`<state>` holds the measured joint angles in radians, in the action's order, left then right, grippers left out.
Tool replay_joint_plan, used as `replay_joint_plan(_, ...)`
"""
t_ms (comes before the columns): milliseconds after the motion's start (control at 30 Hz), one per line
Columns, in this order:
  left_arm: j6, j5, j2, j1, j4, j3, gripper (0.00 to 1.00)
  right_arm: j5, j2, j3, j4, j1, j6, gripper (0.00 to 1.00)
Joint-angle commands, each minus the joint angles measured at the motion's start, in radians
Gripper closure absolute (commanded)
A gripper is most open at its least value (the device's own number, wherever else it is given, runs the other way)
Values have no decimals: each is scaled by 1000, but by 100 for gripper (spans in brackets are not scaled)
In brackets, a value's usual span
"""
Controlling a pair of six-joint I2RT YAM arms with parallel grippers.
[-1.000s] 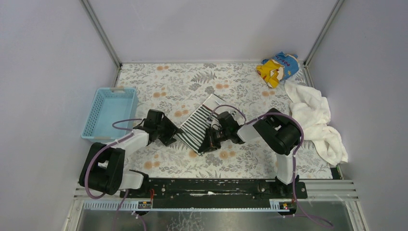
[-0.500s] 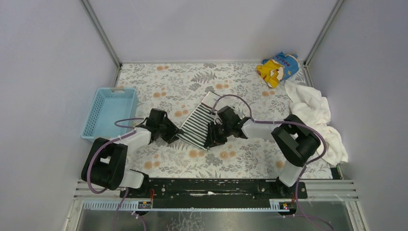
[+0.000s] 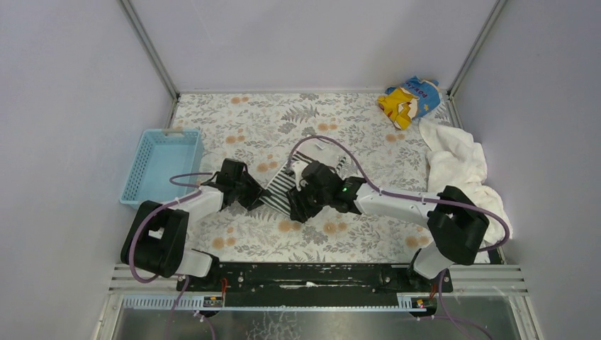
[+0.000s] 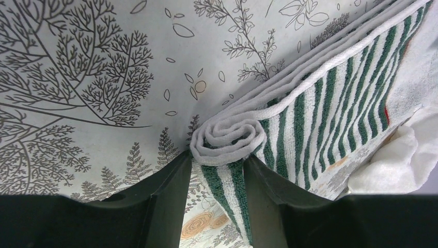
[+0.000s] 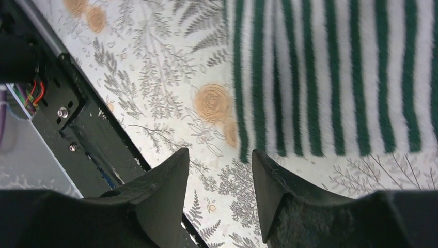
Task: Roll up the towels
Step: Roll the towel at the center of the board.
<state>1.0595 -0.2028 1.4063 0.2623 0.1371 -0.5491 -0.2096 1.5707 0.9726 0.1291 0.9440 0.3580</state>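
Striped towel point(image 3: 280, 188) lies mid-table on the floral tablecloth point(image 3: 248, 120), set diagonally between the two arms. One near corner is wound into a tight spiral roll point(image 4: 227, 140).

Left gripper point(image 4: 217, 173) pinches at that roll. Its fingers are part-closed with cloth caught between them, and the coil sits at the tips. My judgement: it is an anchor, so the coil cannot spring loose.

Right gripper point(image 5: 219, 157) hovers over the tablecloth just off the towel's edge, jaws apart, nothing between them. It is placed, I judge, to take the roll's other end so both ends turn together.

Most of the towel lies flat, unrolled.

White towel point(image 3: 461, 166) sits heaped at the right edge, well apart, not yet started.

Risk: uneven turning would give a cone, not a cylinder.
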Motion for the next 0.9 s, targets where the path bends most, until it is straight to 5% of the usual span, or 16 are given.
replay_joint_plan(0, -50, 126, 61, 3, 142, 31, 57, 71, 40, 70, -7, 64, -153, 44)
replay_joint_plan(867, -62, 138, 74, 3, 163, 10, 57, 377, 252, 94, 97, 179, -265, 42)
